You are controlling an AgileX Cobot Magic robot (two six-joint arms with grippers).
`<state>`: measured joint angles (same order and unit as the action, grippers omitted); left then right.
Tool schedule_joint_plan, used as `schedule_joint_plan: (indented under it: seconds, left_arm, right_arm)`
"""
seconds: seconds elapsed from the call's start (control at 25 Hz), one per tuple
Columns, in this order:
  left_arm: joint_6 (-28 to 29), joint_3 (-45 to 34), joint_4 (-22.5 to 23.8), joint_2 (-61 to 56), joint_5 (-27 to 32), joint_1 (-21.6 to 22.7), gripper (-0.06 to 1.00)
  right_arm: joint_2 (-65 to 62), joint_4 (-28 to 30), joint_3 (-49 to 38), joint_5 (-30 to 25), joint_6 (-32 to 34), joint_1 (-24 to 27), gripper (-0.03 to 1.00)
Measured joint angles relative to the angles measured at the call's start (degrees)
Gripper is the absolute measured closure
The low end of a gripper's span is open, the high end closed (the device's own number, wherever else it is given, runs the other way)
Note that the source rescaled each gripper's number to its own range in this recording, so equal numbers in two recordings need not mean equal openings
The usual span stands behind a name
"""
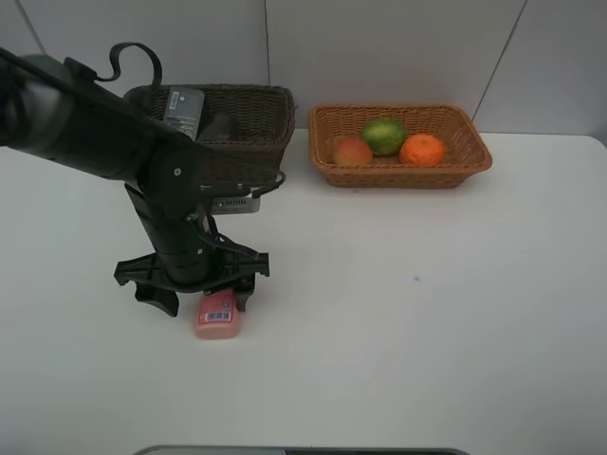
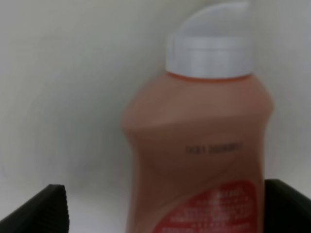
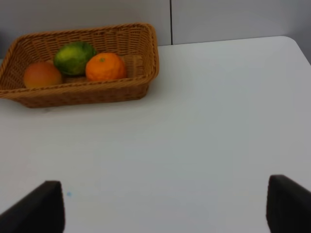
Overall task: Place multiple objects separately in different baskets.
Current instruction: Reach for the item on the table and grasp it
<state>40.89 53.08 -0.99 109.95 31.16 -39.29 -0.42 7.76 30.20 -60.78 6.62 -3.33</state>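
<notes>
Spread wide over the pink bottle [image 1: 217,315] — left gripper [image 1: 196,300] lowered to the white table [image 1: 427,313], one dark finger [image 1: 157,298] on either side of the bottle, nothing clamped. Seen from the left wrist: pink bottle [image 2: 199,160] lying flat between the two black fingertips [image 2: 39,208], white cap [image 2: 211,46] pointing away from the gripper, red label nearest the camera. Cannot tell whether either finger actually touches the bottle's side; at the far fingertip the two look very close.

Relative to the pink bottle: dark brown basket [image 1: 248,128] farther back on the table, mostly hidden behind the left arm, with a dark bottle with a grey label [image 1: 184,109] poking up inside it. Light tan basket [image 1: 398,147] just beside the dark basket, back and off to the right of the pink bottle. Inside the tan basket — peach [image 1: 352,151], lime [image 1: 384,136] and orange [image 1: 422,150], packed close together, the lime toward the back wall.

Right gripper [image 3: 165,208] also released and wide, empty, hanging above bare table well apart from the pink bottle; only its two black fingertips [image 3: 36,206] in its own wrist view, with the tan basket [image 3: 141,58] and its three fruits ahead.
</notes>
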Motion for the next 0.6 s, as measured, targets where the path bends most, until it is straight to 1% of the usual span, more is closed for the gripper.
schedule_joint_plan:
  seconds: [0.24,0.28,0.32,0.36,0.4,0.44,0.48,0.52,0.56,0.6]
  left_arm:
    - [0.0,0.0,-0.14,0.0,-1.24,0.0,-0.04]
    - [0.0,0.0,-0.14,0.0,-1.39,0.0,-0.02]
    - [0.0,0.0,-0.14,0.0,-1.44,0.0,0.02]
    - [0.0,0.0,-0.14,0.0,-1.49,0.0,0.11]
    - [0.0,0.0,-0.14,0.0,-1.49,0.0,0.23]
    - [0.0,0.0,-0.19,0.0,-1.54,0.0,0.43]
    - [0.02,0.0,-0.19,0.0,-1.6,0.0,0.68]
    - [0.02,0.0,-0.25,0.0,-1.68,0.0,0.9]
    - [0.02,0.0,-0.25,0.0,-1.73,0.0,0.94]
    - [0.02,0.0,-0.25,0.0,-1.73,0.0,0.94]
  right_arm:
    - [0.0,0.0,0.0,0.0,0.0,0.0,0.06]
    - [0.0,0.0,0.0,0.0,0.0,0.0,0.06]
    - [0.0,0.0,0.0,0.0,0.0,0.0,0.06]
    - [0.0,0.0,0.0,0.0,0.0,0.0,0.06]
    - [0.0,0.0,0.0,0.0,0.0,0.0,0.06]
    - [0.0,0.0,0.0,0.0,0.0,0.0,0.06]
    - [0.0,0.0,0.0,0.0,0.0,0.0,0.06]
    - [0.0,0.0,0.0,0.0,0.0,0.0,0.06]
    - [0.0,0.0,0.0,0.0,0.0,0.0,0.06]
    - [0.0,0.0,0.0,0.0,0.0,0.0,0.06]
